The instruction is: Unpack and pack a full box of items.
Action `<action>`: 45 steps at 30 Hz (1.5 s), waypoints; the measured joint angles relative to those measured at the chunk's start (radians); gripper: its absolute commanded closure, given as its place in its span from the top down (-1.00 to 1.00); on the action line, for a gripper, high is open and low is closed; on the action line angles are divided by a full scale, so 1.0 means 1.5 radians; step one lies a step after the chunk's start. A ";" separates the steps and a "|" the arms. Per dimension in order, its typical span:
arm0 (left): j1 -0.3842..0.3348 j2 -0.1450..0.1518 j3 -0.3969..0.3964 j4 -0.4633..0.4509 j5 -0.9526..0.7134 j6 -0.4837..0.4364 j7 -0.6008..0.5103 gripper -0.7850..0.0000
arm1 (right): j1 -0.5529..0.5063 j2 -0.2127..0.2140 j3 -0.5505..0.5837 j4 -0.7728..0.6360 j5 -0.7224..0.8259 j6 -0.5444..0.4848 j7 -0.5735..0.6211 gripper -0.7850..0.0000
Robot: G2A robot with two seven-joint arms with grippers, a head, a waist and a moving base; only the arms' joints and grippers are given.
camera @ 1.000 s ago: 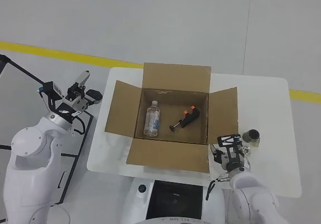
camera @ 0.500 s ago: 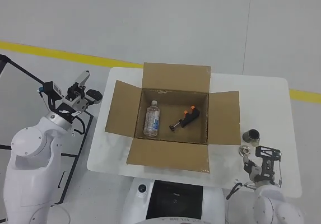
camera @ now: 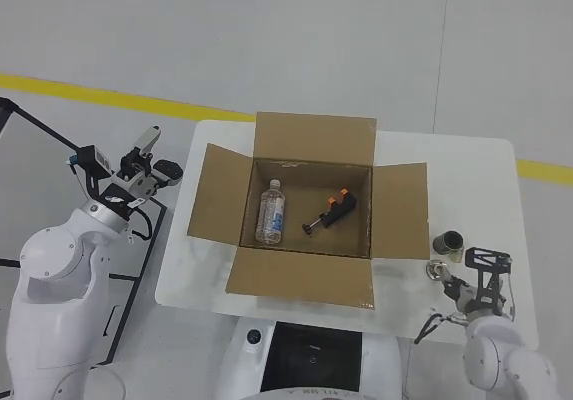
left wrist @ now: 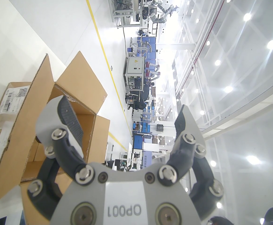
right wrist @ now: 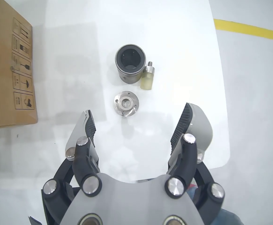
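Black ribbed pads (right wrist: 90, 124) spread wide on the right gripper (right wrist: 138, 115), released, nothing held, poised over the white table (right wrist: 164, 24) near its right edge. Just ahead of the fingertips, a small steel flange (right wrist: 126, 103), flat on the tabletop, untouched. Just beyond that, a dark metal sleeve (right wrist: 129, 67) standing upright, open bore facing up, with a pale yellow stud (right wrist: 147, 78) touching its flank. Off toward the table's middle, the printed outer face of a cardboard flap (right wrist: 12, 66). From the top: box (camera: 316, 140) mid-table, all four flaps folded out; inside, a clear bottle (camera: 272, 212) lying on the floor at the left and, near it but apart, a black tool (camera: 331, 212) with an orange end. Bottle cap toward the box's rear wall, tool slanted across the floor. Sleeve and flange well outside the box, just past its right flap, with the right gripper just to their right. Over at the far side, left gripper (left wrist: 122, 106) raised beyond the table's left edge, well apart from everything, fingers parted as well, empty, aimed sideways, box flaps in sight past one finger.
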 measured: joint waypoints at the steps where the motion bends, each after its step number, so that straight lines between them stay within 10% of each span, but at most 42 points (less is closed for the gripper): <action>1: 0.000 0.000 0.000 0.000 0.000 0.000 0.000 1.00 | 0.006 0.000 0.002 0.000 -0.003 0.002 0.027 0.48; 6: 0.000 0.000 0.000 0.000 0.000 0.000 0.000 1.00 | 0.060 0.003 0.015 0.006 -0.016 -0.024 0.168 0.00; 17: 0.000 0.000 0.000 0.000 0.000 0.000 0.000 1.00 | 0.280 0.002 -0.050 0.169 -0.038 -0.092 0.390 -0.04; 45: 0.000 0.000 0.000 0.000 0.000 0.000 0.000 1.00 | 0.371 -0.006 -0.091 0.315 -0.035 -0.144 0.399 0.14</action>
